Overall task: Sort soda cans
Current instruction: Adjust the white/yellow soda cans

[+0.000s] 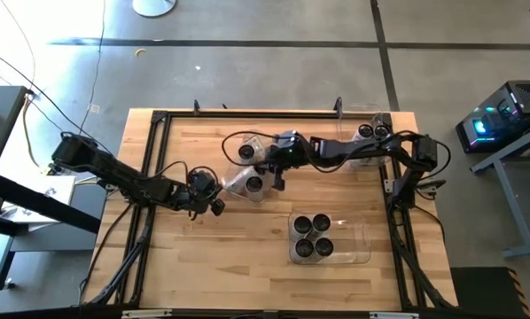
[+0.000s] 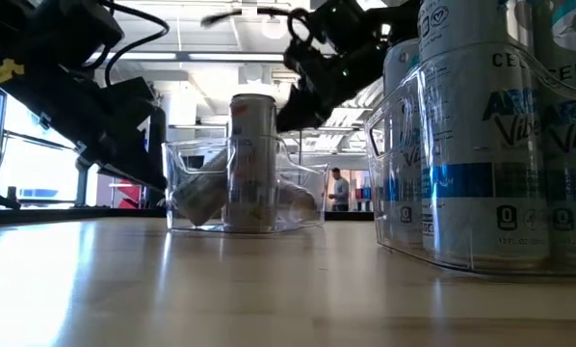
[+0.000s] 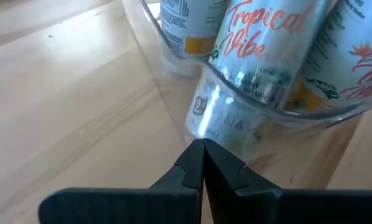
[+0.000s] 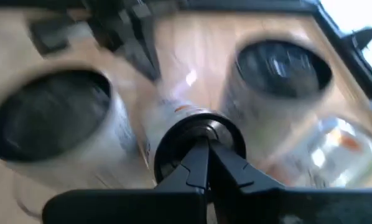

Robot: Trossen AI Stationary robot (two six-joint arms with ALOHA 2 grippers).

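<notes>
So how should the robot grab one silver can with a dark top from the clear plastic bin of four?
By its top rim, coming straight down. The silver can stands upright, packed against three others inside the clear plastic bin, so its sides are probably blocked; only the top is free.

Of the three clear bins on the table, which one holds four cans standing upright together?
The front bin, nearest the table's front edge: four cans stand clustered at its left end. The middle bin and back-right bin show fewer.
</notes>
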